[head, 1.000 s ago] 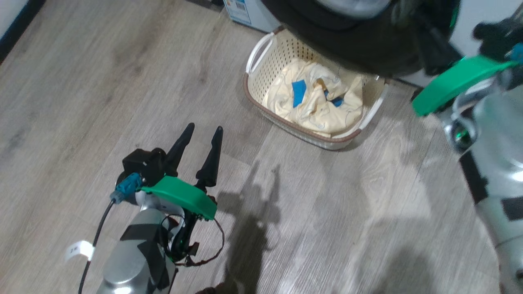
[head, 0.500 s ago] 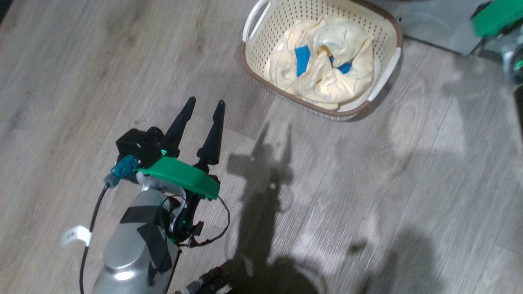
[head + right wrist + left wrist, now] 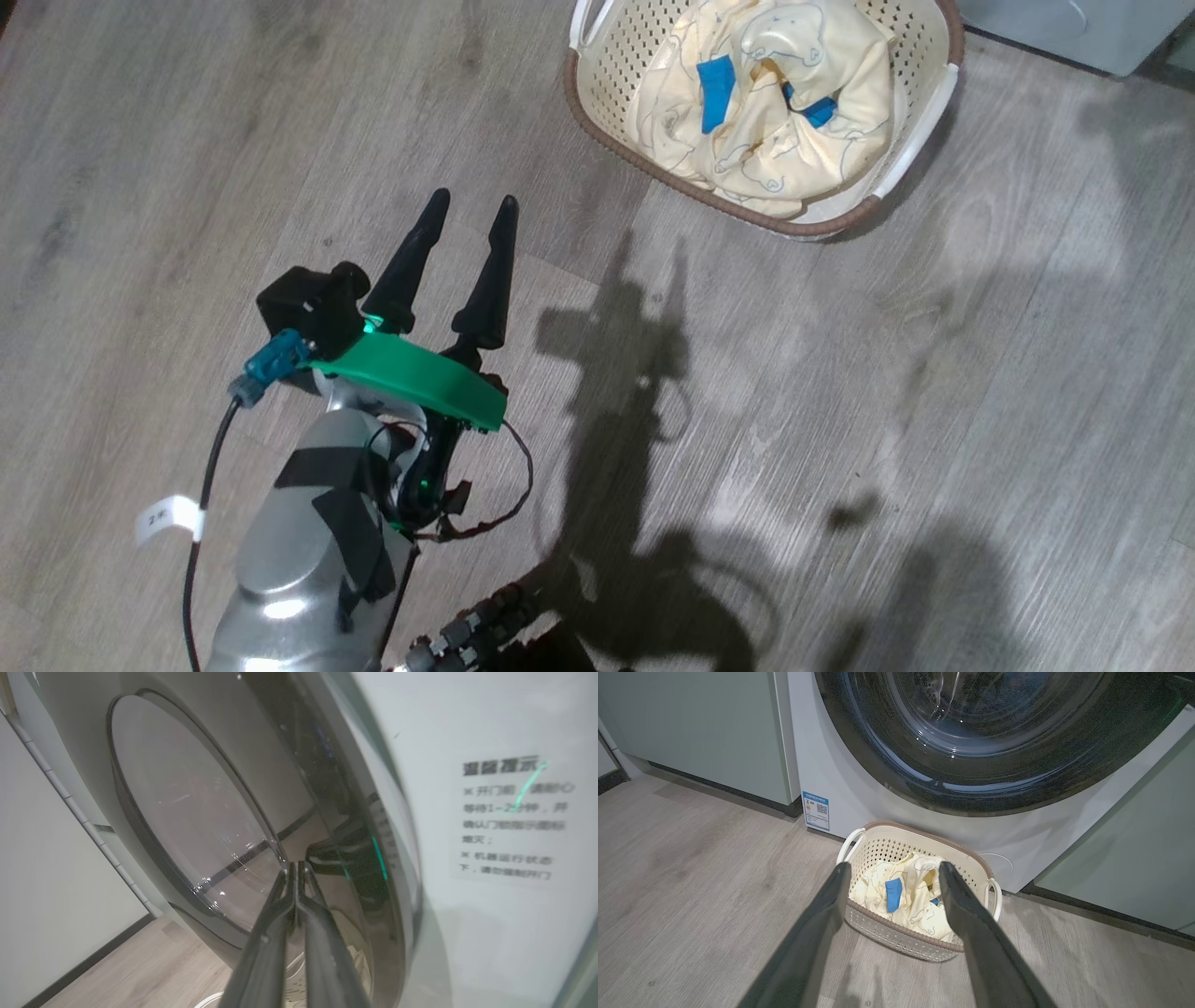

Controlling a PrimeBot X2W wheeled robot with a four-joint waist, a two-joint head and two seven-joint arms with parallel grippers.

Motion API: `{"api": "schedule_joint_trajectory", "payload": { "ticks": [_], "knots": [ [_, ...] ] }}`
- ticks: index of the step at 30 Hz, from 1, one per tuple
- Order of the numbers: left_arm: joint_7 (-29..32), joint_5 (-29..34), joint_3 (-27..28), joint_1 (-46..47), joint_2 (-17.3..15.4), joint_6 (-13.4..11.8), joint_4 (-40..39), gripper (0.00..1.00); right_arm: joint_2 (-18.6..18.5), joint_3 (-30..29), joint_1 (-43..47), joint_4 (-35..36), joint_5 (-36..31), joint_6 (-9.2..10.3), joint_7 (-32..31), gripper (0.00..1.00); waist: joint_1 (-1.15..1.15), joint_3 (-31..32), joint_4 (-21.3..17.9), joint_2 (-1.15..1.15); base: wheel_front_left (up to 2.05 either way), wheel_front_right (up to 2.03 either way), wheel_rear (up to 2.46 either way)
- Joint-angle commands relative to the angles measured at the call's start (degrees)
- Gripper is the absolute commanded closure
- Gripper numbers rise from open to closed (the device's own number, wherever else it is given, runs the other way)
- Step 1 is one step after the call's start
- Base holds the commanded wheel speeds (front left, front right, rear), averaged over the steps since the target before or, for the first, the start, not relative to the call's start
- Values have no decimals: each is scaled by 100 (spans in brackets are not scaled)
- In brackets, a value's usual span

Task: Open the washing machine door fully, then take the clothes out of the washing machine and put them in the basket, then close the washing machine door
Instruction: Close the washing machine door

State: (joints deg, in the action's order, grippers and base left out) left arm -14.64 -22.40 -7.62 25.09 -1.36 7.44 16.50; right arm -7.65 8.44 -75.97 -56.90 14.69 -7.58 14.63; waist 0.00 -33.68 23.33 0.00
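Washing machine door [image 3: 985,788], a wide glossy black rim around a clear glass centre, sits flush against the white front of the washing machine [image 3: 840,788] in the left wrist view, its lower edge lying close along the panel. Directly below it the basket [image 3: 896,940] stands on the pale wood floor [image 3: 691,896], with its far rim close to the machine's base and just beside a round white cap [image 3: 994,863]. A small blue label [image 3: 816,810] marks the machine's lower corner at the left of that view, and sage-green cabinet fronts [image 3: 691,732] stand on both sides. The clothes [image 3: 920,900], cream-yellow with blue patches, lie bunched inside the basket, below its brown rim.

The left gripper [image 3: 471,199] hangs over bare floor in the head view, well apart from the basket's near edge. Its two dark fingers are spread with nothing between them. Open floor lies all round it, crossed by dark shadows [image 3: 635,448].

The right gripper [image 3: 295,864], in its own wrist view, has both fingers pressed together and empty. The tips are up close to the door's black rim beside the glass; whether they touch it cannot be told. A notice sticker [image 3: 509,816] with blurred print sits on the white panel to the right of the door's edge.
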Motion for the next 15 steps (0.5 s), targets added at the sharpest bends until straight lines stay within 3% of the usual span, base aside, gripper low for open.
{"api": "schedule_joint_trajectory", "payload": {
  "ticks": [1,15],
  "knots": [
    [-36,-47,209,69,-153,4,-168,0,39,44,-315,222,-46,9,37,100,0,-19,5,0,0,0,0],
    [-36,231,382,-26,-152,4,-52,0,251,949,793,786,472,9,37,100,0,667,-191,0,0,0,0]
  ]
}}
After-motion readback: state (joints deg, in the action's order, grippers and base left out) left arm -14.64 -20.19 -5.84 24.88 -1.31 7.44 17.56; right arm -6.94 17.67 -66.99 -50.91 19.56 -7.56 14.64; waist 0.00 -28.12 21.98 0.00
